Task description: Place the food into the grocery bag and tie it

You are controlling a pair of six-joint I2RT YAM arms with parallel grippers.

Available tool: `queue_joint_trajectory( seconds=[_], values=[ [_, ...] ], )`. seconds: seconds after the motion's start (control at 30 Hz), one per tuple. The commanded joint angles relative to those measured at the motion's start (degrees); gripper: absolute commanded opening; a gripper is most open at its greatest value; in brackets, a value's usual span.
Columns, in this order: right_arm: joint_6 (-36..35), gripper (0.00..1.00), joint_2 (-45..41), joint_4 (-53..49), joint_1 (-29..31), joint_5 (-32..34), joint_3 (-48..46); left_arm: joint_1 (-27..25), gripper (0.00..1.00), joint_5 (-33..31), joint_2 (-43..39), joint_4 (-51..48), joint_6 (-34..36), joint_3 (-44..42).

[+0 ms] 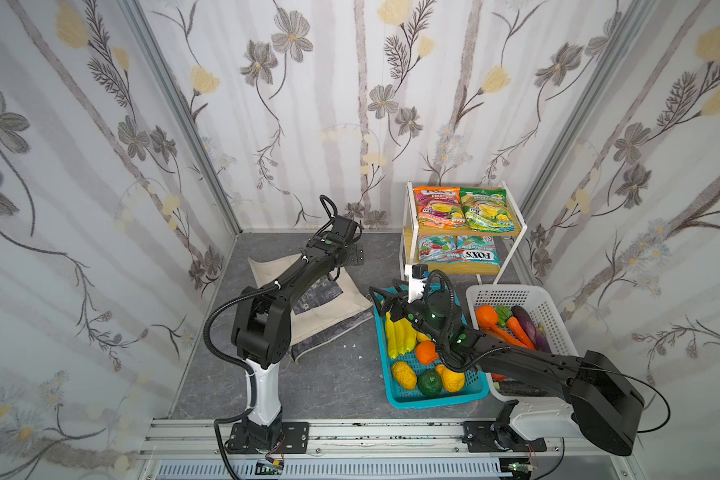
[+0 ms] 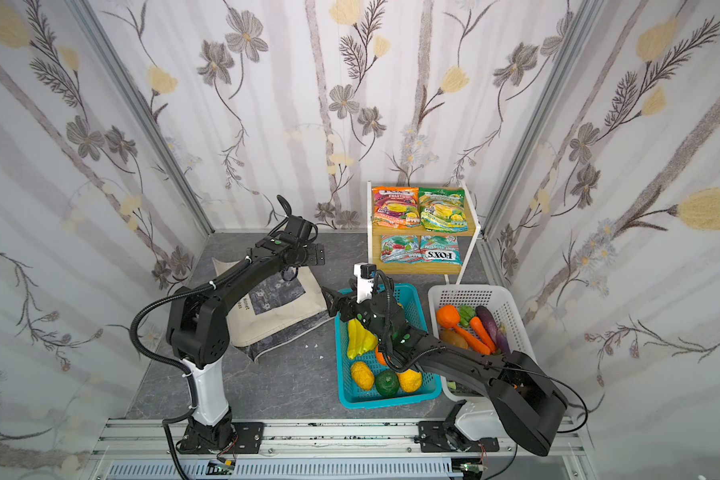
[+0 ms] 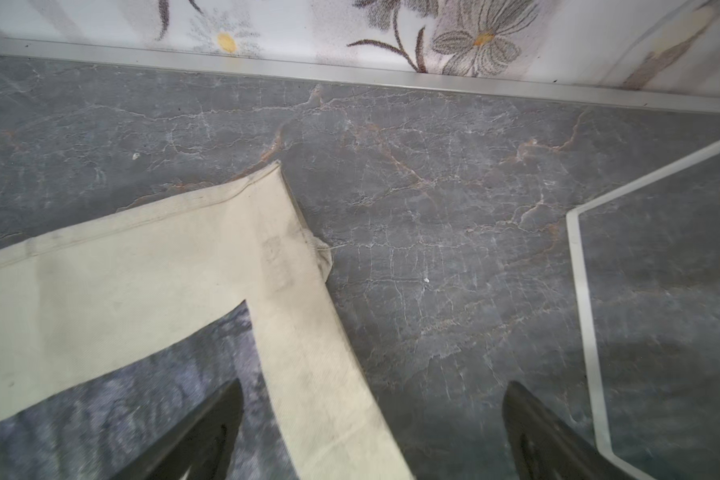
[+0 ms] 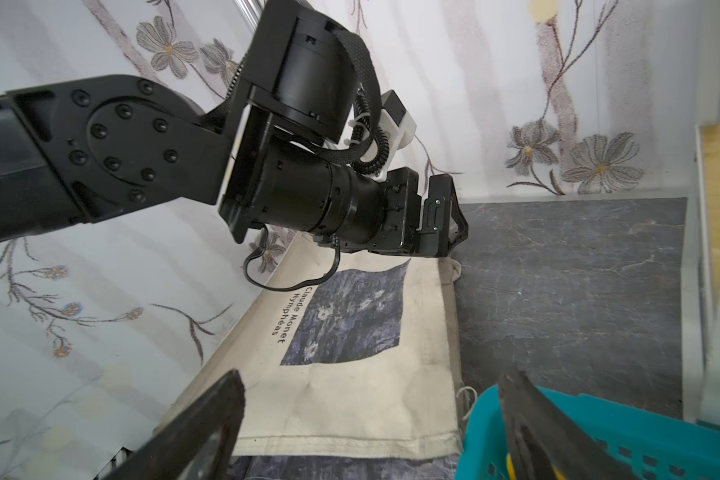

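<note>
Marble tabletop (image 1: 329,374), flat cream printed tote (image 1: 331,311)

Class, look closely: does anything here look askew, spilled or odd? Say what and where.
The grocery bag lies flat and askew on the table. Small white scraps lie scattered between it and the teal basket.

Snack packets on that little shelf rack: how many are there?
4. On the white-framed wooden rack's top shelf lie a glossy orange packet and a glossy green packet; on its lower shelf, a red-and-teal packet and a blue-and-white packet. More may be stacked underneath.
</note>
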Motion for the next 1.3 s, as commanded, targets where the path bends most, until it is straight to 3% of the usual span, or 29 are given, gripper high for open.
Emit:
queue_joint_trajectory(
  seconds=[0.0,0.1,0.13,0.17,0.3,0.37,0.5,0.73,0.87,1.03,1.27],
  values=[
    [-1.87,0.95,-4.03,0.04,-0.01,4.80,-2.43,-0.24,1.00,-7.02,5.02,0.36,-0.42,2.07],
    [-2.86,0.95,-7.50,-1.27,-0.01,7.23,-4.13,-0.19,0.95,-9.86,8.35,0.36,0.23,3.29],
    [-3.15,0.95,-8.33,-2.05,0.03,7.88,-4.28,-0.22,0.85,-10.58,9.58,0.34,0.60,3.70],
    [-3.35,0.96,-8.86,-2.50,-0.01,8.32,-4.37,-0.21,0.65,-10.57,10.57,0.29,0.91,3.89],
    [-3.65,0.96,-9.42,-2.78,-0.03,8.49,-4.82,-0.11,0.31,-8.94,11.89,0.30,0.91,3.85],
    [-3.45,0.96,-8.95,-2.46,-0.01,8.27,-4.90,-0.02,0.01,-8.43,11.77,0.10,1.35,3.65],
    [-3.36,0.96,-7.77,-2.08,0.01,6.59,-4.31,0.71,0.00,-7.82,8.22,-0.37,1.98,2.37],
    [-3.69,0.96,-1.76,-2.31,-0.10,0.66,1.25,3.63,0.00,0.70,-6.86,-0.42,-0.26,0.61],
    [-1.76,0.96,4.09,-9.18,-1.18,-3.23,11.63,4.82,0.00,2.72,-14.66,-0.35,-1.41,-1.43],
    [1.67,0.92,10.76,-16.24,-4.17,-8.36,21.49,7.31,0.00,0.07,-23.59,-0.34,-0.88,-4.12],
    [2.27,0.91,17.98,-24.84,-6.20,-11.00,33.35,14.08,0.00,5.81,-32.92,1.28,-1.42,-8.66]
  ],
)
